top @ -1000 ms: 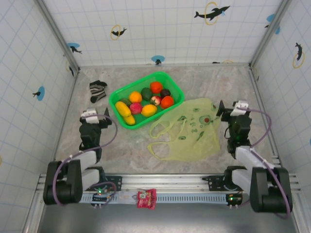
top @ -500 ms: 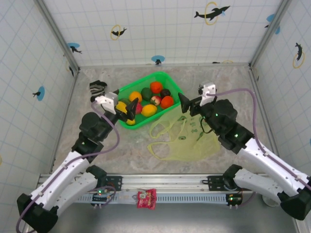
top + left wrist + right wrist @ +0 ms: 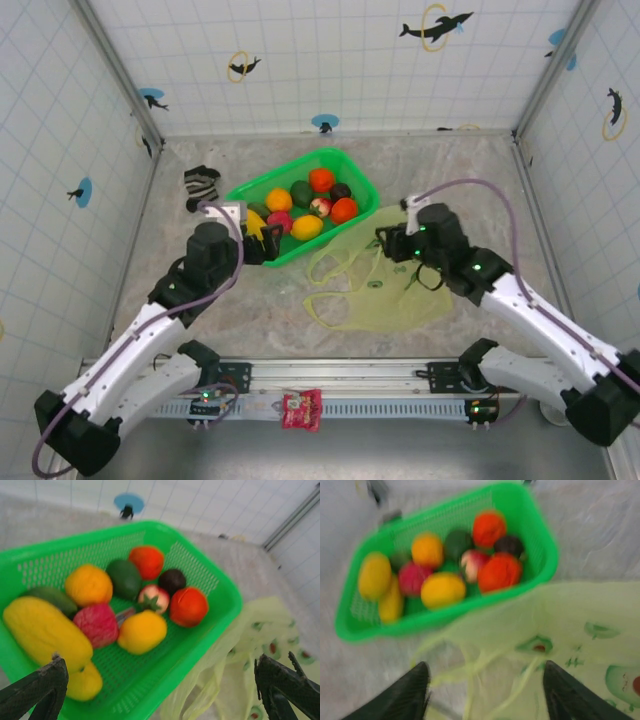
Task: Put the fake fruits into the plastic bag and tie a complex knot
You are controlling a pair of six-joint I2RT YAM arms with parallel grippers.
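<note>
Black fingers of the left gripper stand wide apart and hold nothing, poised at the basket's left end over the long yellow fruit. All the fruits lie in the green basket; none is in the bag. Further right, the right gripper hangs spread and empty above the bag, which lies flat just beside the basket's right corner. Loading has not begun, I judge. Next, the left must drop and close on one fruit, while the right lifts a handle to open the bag's mouth.
</note>
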